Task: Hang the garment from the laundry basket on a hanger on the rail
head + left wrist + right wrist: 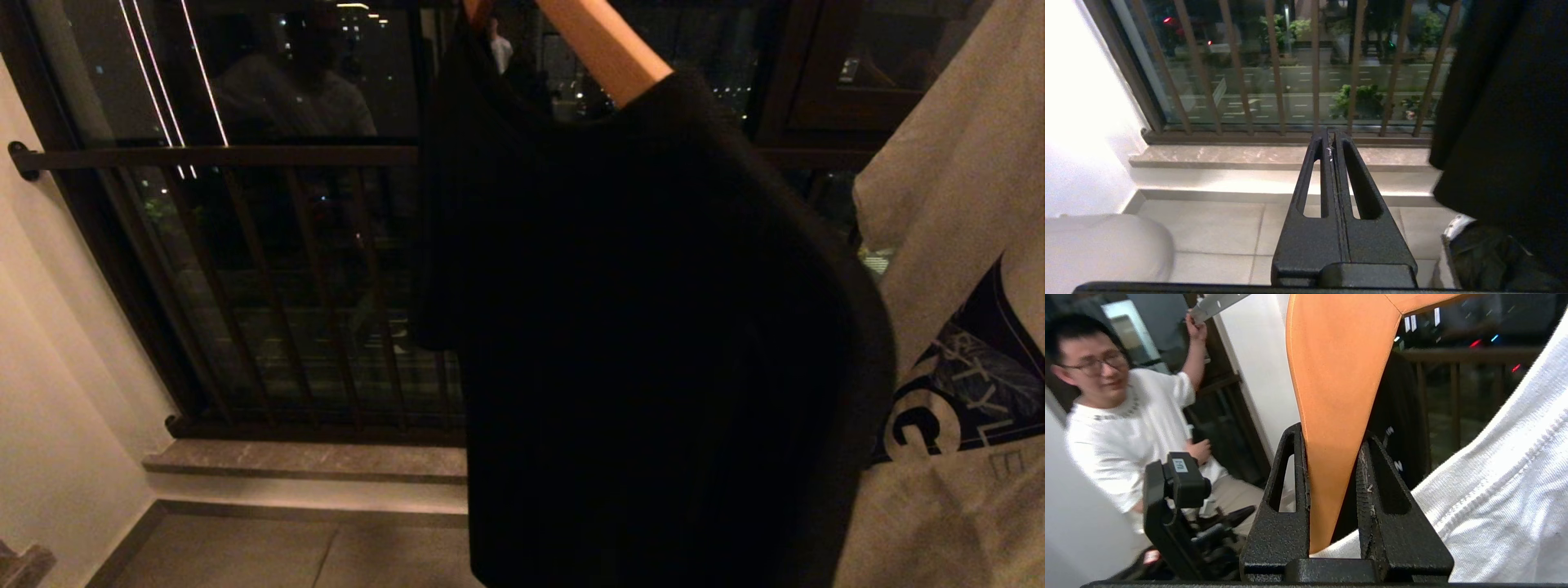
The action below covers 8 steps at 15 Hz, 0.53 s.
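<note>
Gripping the arm of a wooden hanger (1331,416) between its fingers, the right claw (1333,457) held it high before the barred window (245,269). A white printed shirt draped from the hanger, just beside a black garment. Parked low, the left claw (1333,141) sat closed and empty above the floor tiles (1220,228), near the laundry basket (1453,228). A person (1126,416) reached up to a pale bar (1216,304).
</note>
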Tool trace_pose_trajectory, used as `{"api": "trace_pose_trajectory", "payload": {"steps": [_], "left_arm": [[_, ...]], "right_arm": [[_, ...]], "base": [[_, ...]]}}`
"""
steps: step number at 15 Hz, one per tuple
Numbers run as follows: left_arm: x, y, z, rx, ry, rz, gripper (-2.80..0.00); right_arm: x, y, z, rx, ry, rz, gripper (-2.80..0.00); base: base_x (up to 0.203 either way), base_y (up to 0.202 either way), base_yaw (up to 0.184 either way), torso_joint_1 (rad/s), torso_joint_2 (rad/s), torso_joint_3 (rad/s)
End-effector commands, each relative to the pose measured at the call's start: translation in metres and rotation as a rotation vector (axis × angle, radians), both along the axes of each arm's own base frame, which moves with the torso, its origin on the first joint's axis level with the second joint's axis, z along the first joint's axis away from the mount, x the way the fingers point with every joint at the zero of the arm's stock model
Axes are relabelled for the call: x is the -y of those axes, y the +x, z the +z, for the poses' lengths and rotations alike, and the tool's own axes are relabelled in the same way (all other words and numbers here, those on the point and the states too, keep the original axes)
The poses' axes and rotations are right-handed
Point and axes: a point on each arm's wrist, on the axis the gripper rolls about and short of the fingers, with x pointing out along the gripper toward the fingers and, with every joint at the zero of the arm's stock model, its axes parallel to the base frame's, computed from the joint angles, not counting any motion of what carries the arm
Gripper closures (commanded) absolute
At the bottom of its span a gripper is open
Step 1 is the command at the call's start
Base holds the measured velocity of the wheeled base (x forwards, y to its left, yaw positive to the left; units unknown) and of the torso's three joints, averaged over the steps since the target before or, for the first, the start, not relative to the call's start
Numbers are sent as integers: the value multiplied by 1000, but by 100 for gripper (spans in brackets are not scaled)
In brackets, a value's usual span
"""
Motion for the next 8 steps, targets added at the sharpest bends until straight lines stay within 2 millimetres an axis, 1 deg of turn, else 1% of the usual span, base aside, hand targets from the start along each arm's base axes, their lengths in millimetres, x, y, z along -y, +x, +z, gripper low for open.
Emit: {"api": "trace_pose_trajectory", "payload": {"steps": [1, 2, 5, 7, 8], "left_arm": [[0, 0, 0, -1, -2, 1, 0], [0, 0, 0, -1, -2, 1, 0], [0, 0, 0, -2, -3, 0, 0], [0, 0, 0, -2, -3, 0, 0], [0, 0, 0, 0, -5, 0, 0]], "right_arm": [[-6, 11, 0, -43, -4, 26, 0], [-10, 19, 0, -67, -5, 56, 0], [-23, 46, 4, -77, -17, 138, 0], [-25, 63, 6, -77, -40, 161, 0], [-21, 71, 6, -84, -50, 155, 0]], "base": [[0, -149, 3, 5, 5, -5], [0, -94, 0, -7, -2, 2], [0, 0, 0, 0, 0, 0], [0, 0, 0, 0, 0, 0], [0, 0, 0, 0, 0, 0]]}}
